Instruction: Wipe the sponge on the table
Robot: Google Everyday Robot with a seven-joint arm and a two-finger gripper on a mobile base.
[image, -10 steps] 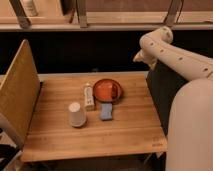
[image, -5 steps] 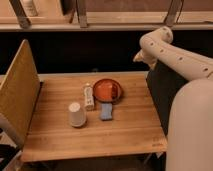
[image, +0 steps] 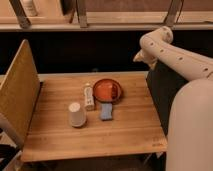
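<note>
Looking into the red bowl (image: 104, 89), we see a darker shape at its right side but cannot tell what it is. Just left of the bowl lies a white bottle (image: 89, 96); further left and nearer us stands a white cup (image: 76, 114), contents hidden. The sponge (image: 106, 111), a flat blue-grey rectangle, lies on the table (image: 132, 125) just in front of the bowl. The gripper (image: 142, 56) hangs well behind and right of the bowl, spread wide, holding nothing.
</note>
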